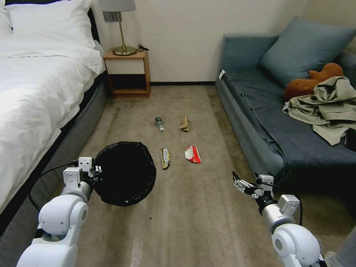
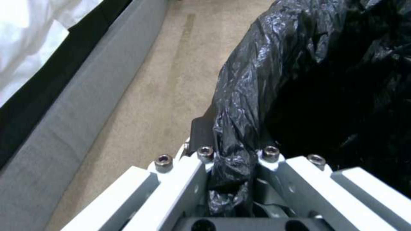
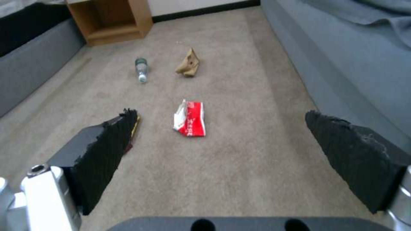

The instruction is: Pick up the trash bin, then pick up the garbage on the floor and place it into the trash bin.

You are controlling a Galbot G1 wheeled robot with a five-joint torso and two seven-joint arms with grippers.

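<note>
The left gripper (image 2: 233, 160) is clamped on the bag-wrapped rim of the trash bin (image 1: 124, 172), one finger outside the black liner and one inside, and carries the bin at the robot's left with its mouth facing up toward the head camera. The right gripper (image 1: 241, 184) hangs empty, its jaws spread wide, low over the carpet (image 1: 193, 222) beside the sofa (image 1: 259, 122).

The step in hand looks like the first garbage pick. To do it well, the right gripper should drop straight over one piece with the pads (image 3: 107, 154) straddling it, press lightly into the pile and close fully, since the wrappers lie flat and thin. Meanwhile the bin should be held level, its mouth within the right arm's reach.

The red-and-white wrapper (image 3: 189, 118) lies nearest, ahead of the open jaws and between them in the right wrist view. The gold-and-dark wrapper (image 1: 164, 158) lies between it and the bin; the bottle (image 3: 141, 69) and tan paper (image 3: 187, 65) lie farther on, toward the nightstand (image 1: 128, 74).
</note>
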